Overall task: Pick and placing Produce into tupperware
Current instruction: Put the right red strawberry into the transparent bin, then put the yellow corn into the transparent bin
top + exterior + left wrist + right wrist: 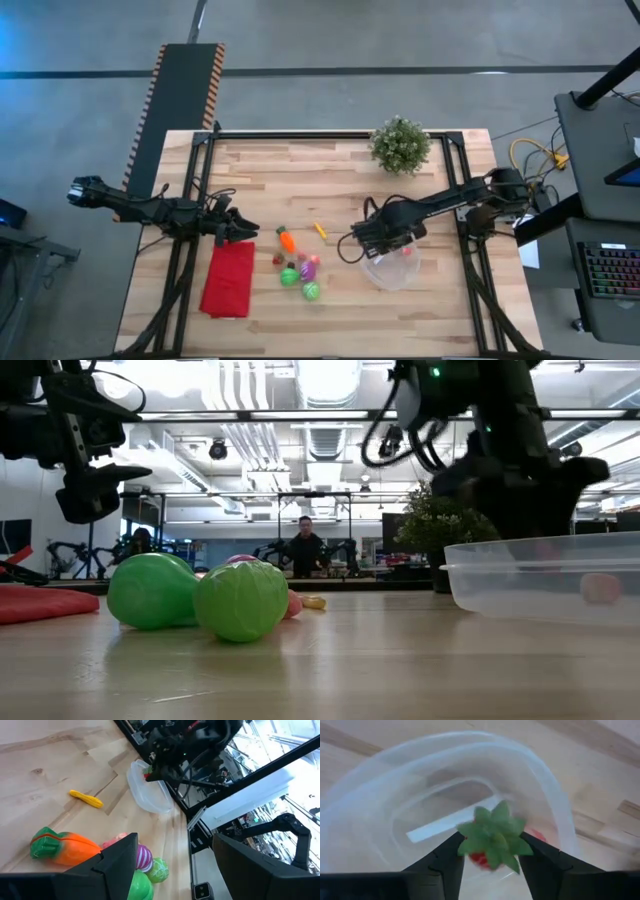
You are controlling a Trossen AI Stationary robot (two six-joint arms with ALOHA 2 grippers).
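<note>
Right wrist view, right pincer pinching leafy-topped red strawberry, above round clear plastic tupperware, left pincer spread.

1. Grey concrete floor around the wooden table.
2. Far room: ceiling light strips, exposed ducts.
3. Person standing at far workbench.
4. Keyboard on right desk.

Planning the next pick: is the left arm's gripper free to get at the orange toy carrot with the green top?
Probably yes. The left gripper hangs open beside the orange toy carrot, with bare wooden table between them. The right gripper is away over the clear round container.
</note>
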